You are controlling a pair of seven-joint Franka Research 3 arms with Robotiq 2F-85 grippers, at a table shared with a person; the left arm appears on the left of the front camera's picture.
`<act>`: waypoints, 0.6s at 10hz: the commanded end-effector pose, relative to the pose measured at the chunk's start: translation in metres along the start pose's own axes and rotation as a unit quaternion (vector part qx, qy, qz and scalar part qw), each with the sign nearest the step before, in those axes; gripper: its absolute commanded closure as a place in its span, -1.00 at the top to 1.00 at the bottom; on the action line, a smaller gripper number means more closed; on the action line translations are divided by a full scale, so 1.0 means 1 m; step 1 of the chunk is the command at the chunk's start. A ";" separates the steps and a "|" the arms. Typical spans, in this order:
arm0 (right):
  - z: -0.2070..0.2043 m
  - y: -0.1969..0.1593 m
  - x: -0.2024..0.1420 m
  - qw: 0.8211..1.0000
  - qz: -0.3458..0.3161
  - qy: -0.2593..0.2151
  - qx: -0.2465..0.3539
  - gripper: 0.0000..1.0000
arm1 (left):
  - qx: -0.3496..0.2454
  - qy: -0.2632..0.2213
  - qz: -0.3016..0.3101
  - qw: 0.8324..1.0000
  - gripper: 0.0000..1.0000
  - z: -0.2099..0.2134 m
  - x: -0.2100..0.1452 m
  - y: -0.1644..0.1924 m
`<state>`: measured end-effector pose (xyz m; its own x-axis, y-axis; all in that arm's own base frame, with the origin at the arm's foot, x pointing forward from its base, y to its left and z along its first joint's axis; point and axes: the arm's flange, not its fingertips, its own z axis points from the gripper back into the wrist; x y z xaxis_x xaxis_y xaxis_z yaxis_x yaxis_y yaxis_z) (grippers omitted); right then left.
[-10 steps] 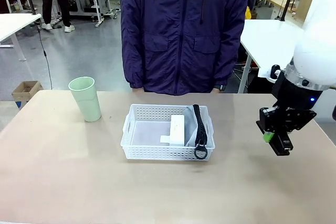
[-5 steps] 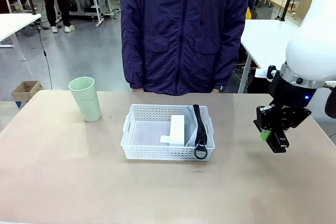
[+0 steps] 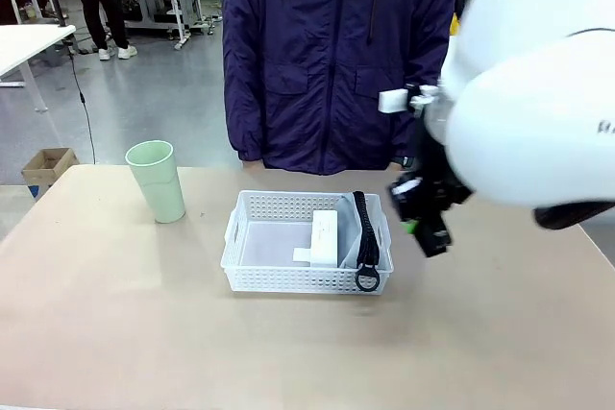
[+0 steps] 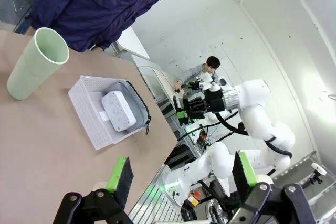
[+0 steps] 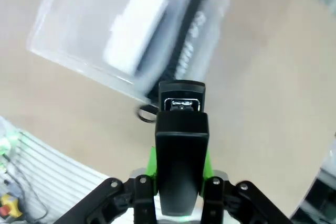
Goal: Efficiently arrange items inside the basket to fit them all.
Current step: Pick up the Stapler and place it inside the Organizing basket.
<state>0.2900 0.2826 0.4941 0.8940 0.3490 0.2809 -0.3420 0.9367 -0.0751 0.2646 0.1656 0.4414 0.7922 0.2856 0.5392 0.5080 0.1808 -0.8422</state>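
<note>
While the left gripper (image 4: 181, 169) gapes, the right gripper (image 5: 180, 162) clamps the slim black device (image 5: 181, 132) lengthwise — tip toward the basket (image 5: 65, 27).

- Swung the right gripper (image 3: 428, 226) in from well right of the basket (image 3: 288, 281) to just beside its right short end.
- Carried the slim black device (image 5: 181, 140) along, clamped between the pads.
- Brought the right arm (image 3: 538, 93) far closer to the front camera, looming large right of the basket.

Bright, even; basket (image 5: 68, 24) blurred (motion, perhaps).
</note>
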 end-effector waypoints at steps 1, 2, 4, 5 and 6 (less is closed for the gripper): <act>-0.015 0.051 0.045 0.999 0.015 -0.038 -0.036 -0.27 | -0.007 -0.004 -0.011 1.000 1.00 -0.001 0.000 -0.002; -0.025 0.077 0.064 0.998 0.023 -0.047 -0.036 -0.27 | -0.007 -0.004 -0.011 1.000 1.00 -0.001 0.000 -0.002; -0.051 0.110 0.095 0.997 0.032 -0.061 -0.025 -0.27 | -0.007 -0.004 -0.011 1.000 1.00 -0.001 0.000 -0.002; -0.066 0.118 0.104 0.997 0.034 -0.068 -0.021 -0.27 | -0.007 -0.004 -0.011 1.000 1.00 -0.001 0.000 -0.002; -0.087 0.123 0.114 0.996 0.046 -0.079 -0.003 -0.27 | -0.007 -0.004 -0.011 1.000 1.00 -0.001 0.000 -0.002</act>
<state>0.3601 0.4168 0.4431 0.8148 0.4404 0.3769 -0.4295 0.8954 -0.1177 0.2646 0.1656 0.4415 0.7921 0.2855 0.5395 0.5082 0.1811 -0.8420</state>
